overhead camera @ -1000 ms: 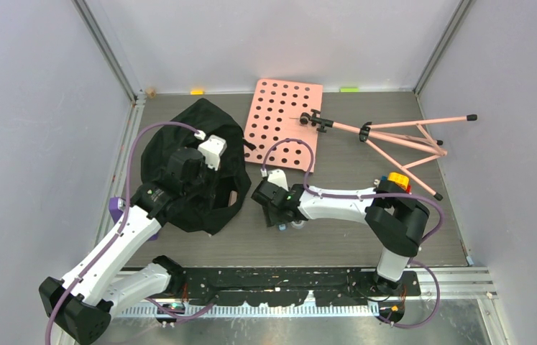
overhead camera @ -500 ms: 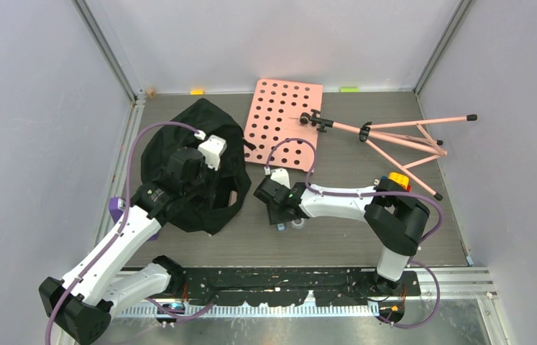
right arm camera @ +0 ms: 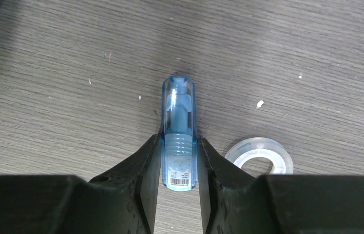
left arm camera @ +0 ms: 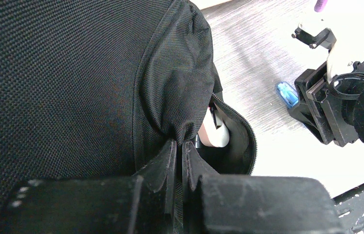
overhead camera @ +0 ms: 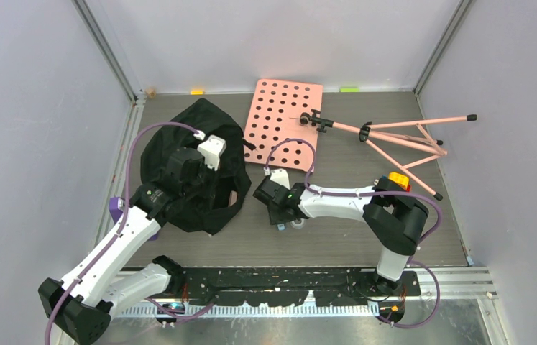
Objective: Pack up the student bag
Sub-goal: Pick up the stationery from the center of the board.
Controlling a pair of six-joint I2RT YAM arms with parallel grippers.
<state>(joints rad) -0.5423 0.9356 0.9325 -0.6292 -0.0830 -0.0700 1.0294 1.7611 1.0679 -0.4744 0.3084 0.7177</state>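
1. My left claw [left arm camera: 179,146] pinches shut on a fold of the large black soft fabric student bag [left arm camera: 72,73], which lies on the left of the desk [overhead camera: 337,237].
2. My right claw [right arm camera: 180,148] clamps a small blue clear plastic tube [right arm camera: 179,107] lying flat on the desk.

A robotics lab cell (enclosed): plain lilac walls [overhead camera: 28,108], aluminium corner posts [overhead camera: 107,52], bench-mounted arms [overhead camera: 118,241].
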